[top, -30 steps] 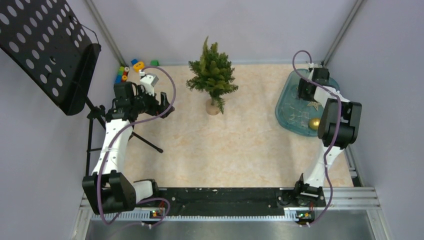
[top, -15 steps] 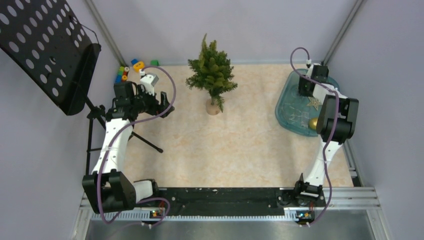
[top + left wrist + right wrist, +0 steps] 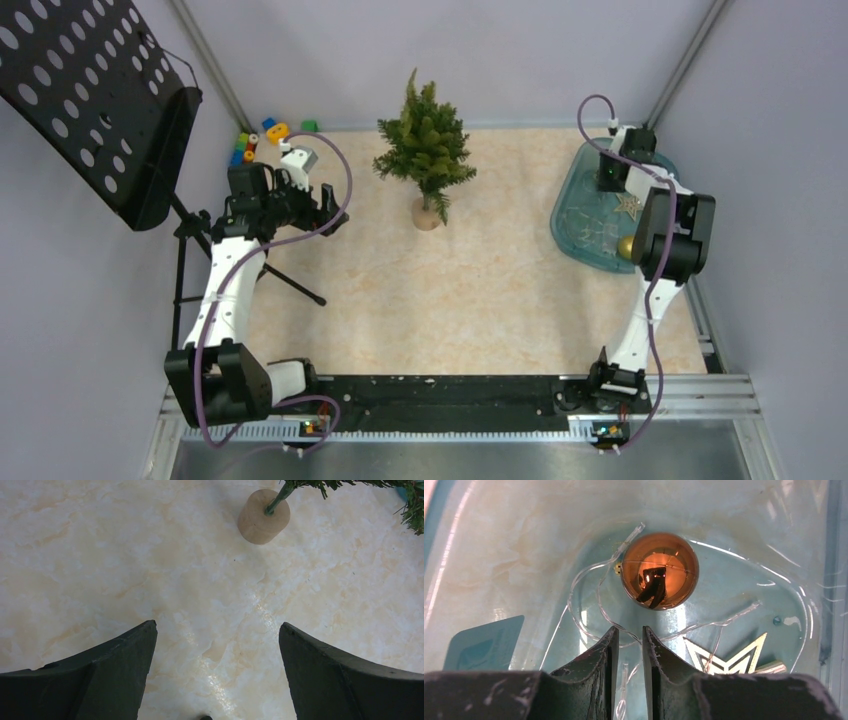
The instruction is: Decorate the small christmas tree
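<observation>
A black rail [image 3: 440, 390] runs along the near edge and carries both arm bases; beyond it lies the cream, marble-patterned tabletop [image 3: 480, 290], closed in by pale lilac walls [image 3: 520, 50] with metal posts in the far corners.

The left arm rises from its base and reaches along the table's left edge, beside a black perforated music stand [image 3: 90, 90]; its left gripper [image 3: 215, 630] is turned towards the middle of the table, fingers spread wide with nothing between them.

The right arm folds at a raised elbow over a translucent teal tray [image 3: 556, 215]; its right gripper [image 3: 630, 630] points down into the tray, fingers drawn together with only a slit left. A clear thread [image 3: 584, 575] crosses near the tips (whether it is pinched cannot be told), with a gold bauble [image 3: 659, 571] just beyond and a gold star [image 3: 729, 657] beside them.

The small christmas tree [image 3: 425, 150] stands upright at the far centre on its wooden base [image 3: 263, 510], well apart from both grippers; coloured blocks [image 3: 262, 135] sit in the far left corner.
</observation>
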`<state>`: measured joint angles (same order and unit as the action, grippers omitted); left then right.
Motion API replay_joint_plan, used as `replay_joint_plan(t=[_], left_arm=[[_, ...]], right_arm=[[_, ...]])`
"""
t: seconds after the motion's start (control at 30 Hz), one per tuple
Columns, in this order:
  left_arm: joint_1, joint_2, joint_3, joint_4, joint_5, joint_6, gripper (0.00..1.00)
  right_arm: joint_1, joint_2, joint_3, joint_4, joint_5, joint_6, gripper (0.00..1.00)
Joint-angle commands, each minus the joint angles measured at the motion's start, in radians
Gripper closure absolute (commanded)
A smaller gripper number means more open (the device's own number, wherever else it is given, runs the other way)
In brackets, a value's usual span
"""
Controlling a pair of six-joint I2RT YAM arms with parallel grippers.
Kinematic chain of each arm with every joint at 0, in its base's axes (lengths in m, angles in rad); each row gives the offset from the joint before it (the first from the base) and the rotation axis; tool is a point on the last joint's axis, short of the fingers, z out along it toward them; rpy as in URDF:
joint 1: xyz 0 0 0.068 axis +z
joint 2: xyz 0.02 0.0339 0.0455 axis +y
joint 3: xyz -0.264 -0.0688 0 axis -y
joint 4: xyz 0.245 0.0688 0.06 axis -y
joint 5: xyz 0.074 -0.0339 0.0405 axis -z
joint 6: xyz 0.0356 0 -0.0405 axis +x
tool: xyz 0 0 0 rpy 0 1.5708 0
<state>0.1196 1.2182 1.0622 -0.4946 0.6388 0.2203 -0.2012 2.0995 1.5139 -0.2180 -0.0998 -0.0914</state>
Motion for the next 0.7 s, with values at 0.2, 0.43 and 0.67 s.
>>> replay_joint_plan(t=[0.2,0.43,0.67], left_arm=[[-0.003,-0.020,0.028,0.007,0.034,0.018,0.04],[-0.002,-0.019,0.036,0.005,0.031,0.018,0.04],[-0.002,-0.034,0.063,-0.029,0.004,0.045,0.04]], right_arm=[[-0.005,0.038,0.099,-0.045,-0.003,-0.038,0.97],[-0.004,-0.163,0.029,0.027,-0.037,0.001,1.00],[0.002,-0.463,-0.061,0.133,-0.091,0.080,1.00]])
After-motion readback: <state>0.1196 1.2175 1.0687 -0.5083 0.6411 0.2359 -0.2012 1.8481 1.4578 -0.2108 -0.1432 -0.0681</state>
